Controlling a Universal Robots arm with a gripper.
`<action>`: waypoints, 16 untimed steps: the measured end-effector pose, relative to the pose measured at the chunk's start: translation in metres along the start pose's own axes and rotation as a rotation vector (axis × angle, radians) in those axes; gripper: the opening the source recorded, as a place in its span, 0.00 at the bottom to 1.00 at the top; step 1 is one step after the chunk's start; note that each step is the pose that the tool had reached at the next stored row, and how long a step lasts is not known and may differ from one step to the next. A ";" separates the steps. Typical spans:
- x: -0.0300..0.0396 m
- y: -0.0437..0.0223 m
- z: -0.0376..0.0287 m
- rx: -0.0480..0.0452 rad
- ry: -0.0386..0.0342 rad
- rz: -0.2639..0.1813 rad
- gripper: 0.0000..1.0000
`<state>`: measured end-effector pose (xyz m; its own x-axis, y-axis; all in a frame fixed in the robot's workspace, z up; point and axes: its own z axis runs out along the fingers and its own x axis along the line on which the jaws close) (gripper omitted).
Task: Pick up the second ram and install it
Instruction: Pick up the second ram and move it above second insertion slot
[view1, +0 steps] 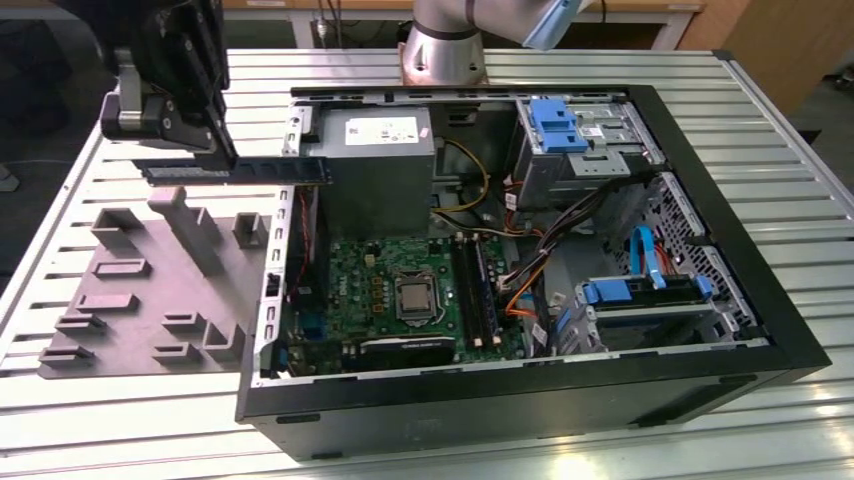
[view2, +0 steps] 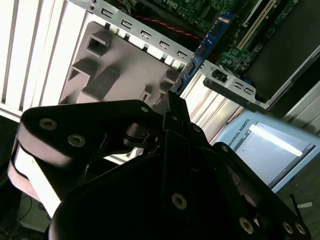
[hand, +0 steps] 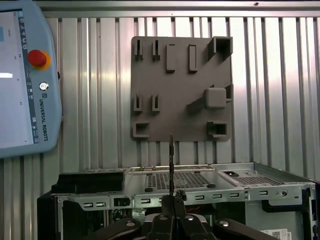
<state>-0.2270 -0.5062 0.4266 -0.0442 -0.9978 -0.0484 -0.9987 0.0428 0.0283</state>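
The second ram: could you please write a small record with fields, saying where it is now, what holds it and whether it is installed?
item: second ram
held by: pincer, shut on it
pose: level, lifted in the air
position: in the exterior view, over the border between the grey holder tray and the open computer case
memory slots: the ram is not yet in them
installed: no
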 end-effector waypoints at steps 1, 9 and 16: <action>-0.0001 -0.0015 0.0000 0.0001 -0.0001 0.000 0.11; -0.0006 -0.0143 -0.0003 0.0001 0.0000 0.000 0.11; -0.0012 -0.0267 -0.0006 0.0000 -0.0001 0.000 0.11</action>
<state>-0.2002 -0.5062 0.4265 -0.0442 -0.9978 -0.0485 -0.9987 0.0429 0.0283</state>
